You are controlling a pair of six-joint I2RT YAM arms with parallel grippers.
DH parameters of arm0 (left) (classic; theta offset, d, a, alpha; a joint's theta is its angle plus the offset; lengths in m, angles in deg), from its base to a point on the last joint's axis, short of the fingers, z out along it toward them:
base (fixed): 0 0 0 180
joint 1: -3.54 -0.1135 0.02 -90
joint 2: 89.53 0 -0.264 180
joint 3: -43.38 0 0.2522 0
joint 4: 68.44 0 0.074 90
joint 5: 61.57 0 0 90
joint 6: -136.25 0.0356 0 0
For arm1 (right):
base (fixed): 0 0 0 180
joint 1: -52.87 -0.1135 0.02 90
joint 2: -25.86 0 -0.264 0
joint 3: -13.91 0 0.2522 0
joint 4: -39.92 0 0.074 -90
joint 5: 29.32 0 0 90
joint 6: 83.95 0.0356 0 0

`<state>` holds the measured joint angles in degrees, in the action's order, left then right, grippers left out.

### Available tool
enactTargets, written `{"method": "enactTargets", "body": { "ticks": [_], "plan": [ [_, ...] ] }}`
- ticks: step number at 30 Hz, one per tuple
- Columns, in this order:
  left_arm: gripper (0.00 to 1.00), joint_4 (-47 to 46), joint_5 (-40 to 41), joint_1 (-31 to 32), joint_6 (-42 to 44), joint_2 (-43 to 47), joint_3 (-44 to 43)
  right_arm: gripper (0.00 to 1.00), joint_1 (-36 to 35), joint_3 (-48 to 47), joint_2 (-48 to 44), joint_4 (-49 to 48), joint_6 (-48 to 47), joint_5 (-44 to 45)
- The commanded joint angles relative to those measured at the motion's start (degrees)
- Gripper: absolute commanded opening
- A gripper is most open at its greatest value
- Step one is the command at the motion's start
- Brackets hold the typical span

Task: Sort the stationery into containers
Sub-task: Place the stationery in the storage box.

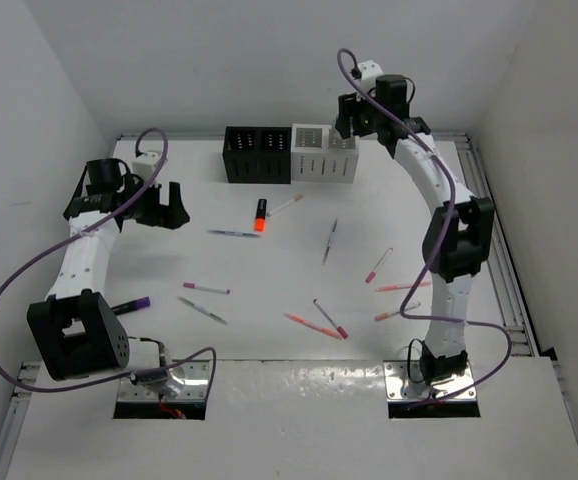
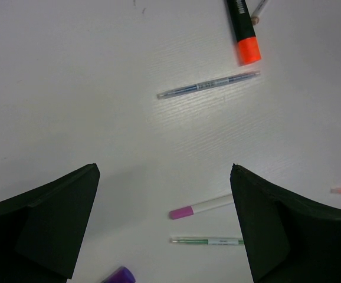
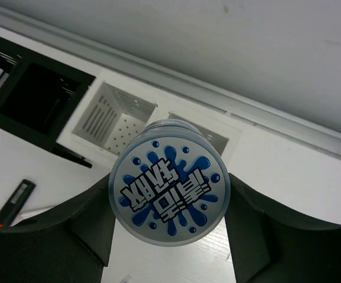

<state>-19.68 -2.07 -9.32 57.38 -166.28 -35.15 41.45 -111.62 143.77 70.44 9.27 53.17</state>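
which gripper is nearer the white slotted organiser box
Right. The right gripper, holding a round white jar, hangs over the white slotted box; the left gripper sits far left.

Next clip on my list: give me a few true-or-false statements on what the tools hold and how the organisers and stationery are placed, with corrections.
1. The right tool grips a round jar with a blue splash label. True.
2. The left tool is shut on a pen. False: it is open and empty, above the table.
3. In the top view, the black organiser stands to the right of the white organiser. False: the black one is on the left, right beside the white one.
4. The orange-black highlighter lies on the table, outside both organisers. True.
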Motion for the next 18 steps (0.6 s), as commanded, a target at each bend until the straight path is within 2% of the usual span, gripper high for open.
{"method": "enactTargets", "body": {
  "ticks": [1, 8, 18],
  "plan": [
    [1.00, -2.0, -1.5, -0.9, -0.5, 0.2, -0.3, 0.00, -0.3, -3.5, 3.0, -6.2, -0.4, 2.4],
    [1.00, -2.9, -1.8, -1.3, -0.9, 2.0, 1.6, 0.00, -0.7, -3.6, 6.6, -10.3, -1.0, 5.5],
    [1.00, -3.5, -1.6, -1.5, -0.9, 2.2, 2.3, 0.00, -0.8, -4.4, 8.3, -12.0, -1.4, 5.6]
  ]
}}
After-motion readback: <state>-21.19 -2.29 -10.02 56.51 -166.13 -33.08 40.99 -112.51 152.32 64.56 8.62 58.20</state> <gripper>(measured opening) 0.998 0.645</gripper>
